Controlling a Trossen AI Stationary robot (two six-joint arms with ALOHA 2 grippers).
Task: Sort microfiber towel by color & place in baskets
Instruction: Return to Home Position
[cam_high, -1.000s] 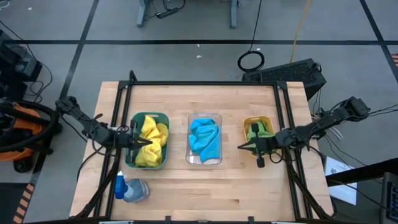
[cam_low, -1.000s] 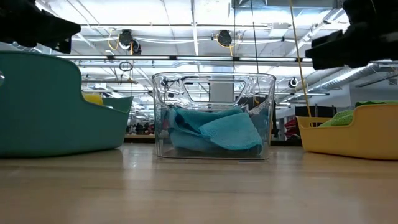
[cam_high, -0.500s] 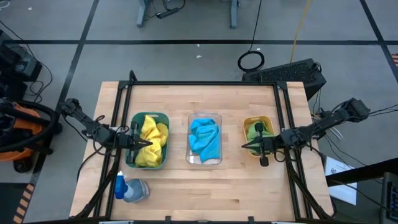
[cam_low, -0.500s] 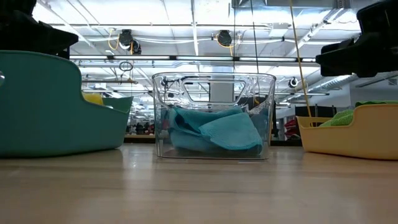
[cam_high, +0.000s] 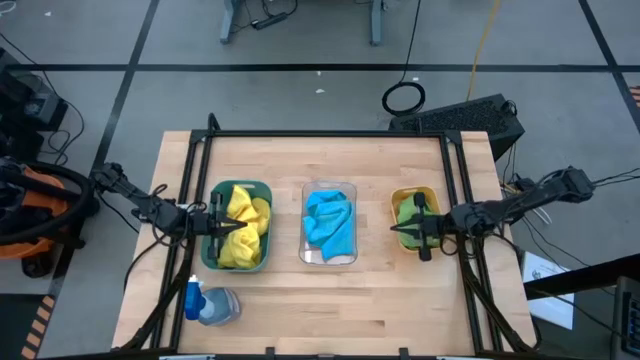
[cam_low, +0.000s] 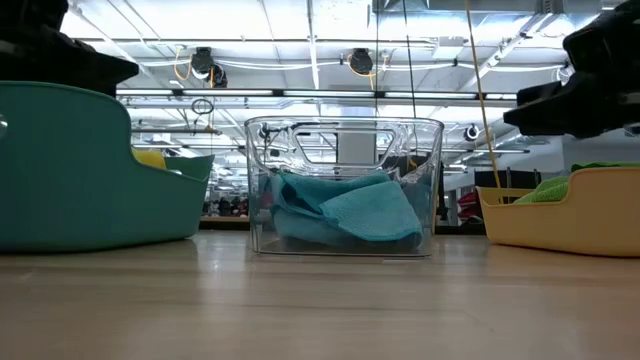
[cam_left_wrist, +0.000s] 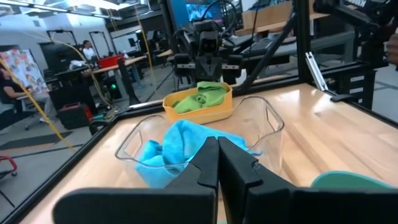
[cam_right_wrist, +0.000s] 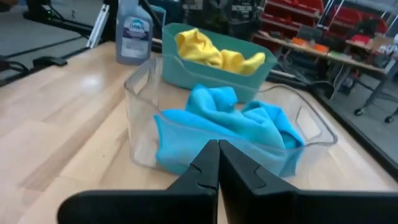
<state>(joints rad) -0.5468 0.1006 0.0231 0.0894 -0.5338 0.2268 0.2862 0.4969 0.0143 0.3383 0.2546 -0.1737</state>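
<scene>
L gripper (cam_high: 228, 227), fingers pressed together w/ nothing between, sits over the dark green basket (cam_high: 209, 250) holding yellow towels (cam_high: 245, 215). It's barely moved vs 1 s ago. Spray bottle (cam_high: 205, 303) lies at that basket's 7 o'clock. Clear basket (cam_high: 329, 187) mid-table w/ blue towel (cam_high: 330, 225), unchanged. At its 3 o'clock: orange-yellow basket (cam_high: 432, 195) w/ green towel (cam_high: 410, 212). R gripper (cam_high: 400, 228), likewise closed & empty, has retreated toward 3 o'clock, tip now over that basket's 9 o'clock rim.
</scene>
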